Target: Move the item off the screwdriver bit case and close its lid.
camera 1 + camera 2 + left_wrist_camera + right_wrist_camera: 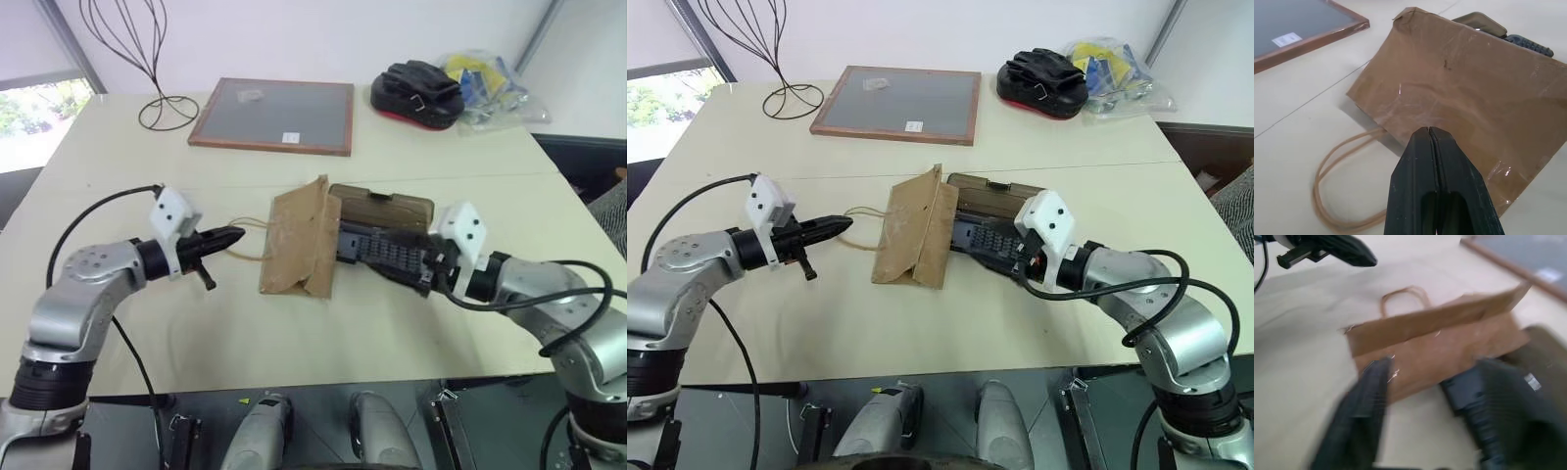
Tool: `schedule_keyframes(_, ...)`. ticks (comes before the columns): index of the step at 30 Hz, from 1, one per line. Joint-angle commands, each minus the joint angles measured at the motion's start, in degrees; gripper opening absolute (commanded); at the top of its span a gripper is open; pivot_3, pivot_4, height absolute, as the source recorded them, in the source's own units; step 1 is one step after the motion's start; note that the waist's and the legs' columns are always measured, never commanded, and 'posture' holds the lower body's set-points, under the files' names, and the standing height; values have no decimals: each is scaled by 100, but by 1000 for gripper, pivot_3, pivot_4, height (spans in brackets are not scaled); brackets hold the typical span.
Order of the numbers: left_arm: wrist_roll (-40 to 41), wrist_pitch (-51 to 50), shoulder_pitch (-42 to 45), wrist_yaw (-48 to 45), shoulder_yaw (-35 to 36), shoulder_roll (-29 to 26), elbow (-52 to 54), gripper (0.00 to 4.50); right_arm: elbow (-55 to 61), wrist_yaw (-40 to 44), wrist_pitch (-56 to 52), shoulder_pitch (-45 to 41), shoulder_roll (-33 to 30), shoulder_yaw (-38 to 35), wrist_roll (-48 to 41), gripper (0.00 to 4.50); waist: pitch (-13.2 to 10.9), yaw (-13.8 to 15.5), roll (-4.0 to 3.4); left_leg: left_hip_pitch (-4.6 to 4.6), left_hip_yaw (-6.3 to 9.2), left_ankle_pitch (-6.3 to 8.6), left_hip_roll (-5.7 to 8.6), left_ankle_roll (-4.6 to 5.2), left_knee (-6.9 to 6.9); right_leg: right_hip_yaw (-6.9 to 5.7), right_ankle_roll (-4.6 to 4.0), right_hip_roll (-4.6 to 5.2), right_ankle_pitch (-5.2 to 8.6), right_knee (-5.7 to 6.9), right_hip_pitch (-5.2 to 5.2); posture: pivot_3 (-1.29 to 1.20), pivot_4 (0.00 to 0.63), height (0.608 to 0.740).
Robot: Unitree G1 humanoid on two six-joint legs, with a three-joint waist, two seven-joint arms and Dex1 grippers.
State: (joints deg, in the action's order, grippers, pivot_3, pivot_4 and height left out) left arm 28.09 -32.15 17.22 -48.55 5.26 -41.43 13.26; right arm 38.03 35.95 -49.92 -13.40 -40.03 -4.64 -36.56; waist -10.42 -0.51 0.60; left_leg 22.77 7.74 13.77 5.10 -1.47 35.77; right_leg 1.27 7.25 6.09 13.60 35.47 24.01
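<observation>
Pale cream table (294, 333) w/ a seam line across it just beyond both grippers; white wall behind, bright window off the far left corner. Left gripper (233, 237) fingers pressed together, empty, tip just short of the string handles (1334, 196) of the brown paper bag (299, 243); bag directly ahead of that tip, flat and crumpled, far edge propped up against the screwdriver bit case (991, 211). Right gripper (1425, 396) fingers half open, nothing between them, hovering over the case's grey tray (392, 253); bag just past its fingertips. Smoky brown lid (387, 209) lying back open, beyond the right gripper. Further off past both: wood-framed grey board (274, 113), black wire stand (147, 54) beyond the left gripper, black-and-red pouch (419, 93) and crinkled plastic bag (485, 83) beyond the right
</observation>
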Motion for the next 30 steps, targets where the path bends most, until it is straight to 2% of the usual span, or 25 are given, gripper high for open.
schedule_keyframes(1, -35, 115, 162, -68, -6, 14, -34, 0, 458, -268, -608, -10, 170, -49, -712, 4486, 0, -5, 0, 0, 0, 0, -1, 0, 0, 0, 0, -1, 0, 1, 0, 0, 150, 734)
schedule_keyframes(5, -83, 145, 221, -166, -91, 30, -128, 0, 463, -859, -1323, -290, 686, -113, -1718, 4486, 0, -15, 0, -1, 2, 0, -2, 0, 0, 0, 0, -3, 0, 5, 2, 0, 150, 734)
schedule_keyframes(13, -205, 233, 349, -314, -210, 44, -292, 0, -652, -2639, -2375, -1523, 1733, -149, -3480, 4486, 0, -20, 0, 0, 3, -1, -3, 0, 5, 2, -8, -7, -5, 9, 7, 0, 150, 734)
schedule_keyframes(17, -261, 299, 284, -302, -185, 44, -257, 0, -1135, -3310, -2741, -1917, 2053, 124, -3600, 4486, 1, -23, -1, 3, 2, -1, -3, -1, 1, 3, -7, -8, -6, 14, 15, 0, 150, 734)
schedule_keyframes(20, -285, 318, 168, -243, -124, 38, -151, 0, -1443, -3576, -2869, -2059, 2078, 258, -3297, 4486, 1, -25, -2, 18, 0, -1, 0, -1, 11, 7, -5, -4, -7, 53, 44, 0, 150, 734)
schedule_keyframes(24, -267, 328, 8, -152, -59, 34, -7, 0, -1628, -3708, -2895, -2174, 2082, 250, -3132, 4486, 1, -32, -2, 19, 0, -2, -1, -2, 14, 7, -5, -7, -7, 66, 49, 0, 150, 734)
schedule_keyframes(30, -253, 337, -150, -42, -31, 60, 117, 0, -1714, -3745, -2917, -2563, 2049, -96, -3404, 4486, 1, -43, -2, 18, 0, -2, -2, -2, 15, 7, -5, -10, -7, 68, 51, 0, 150, 734)
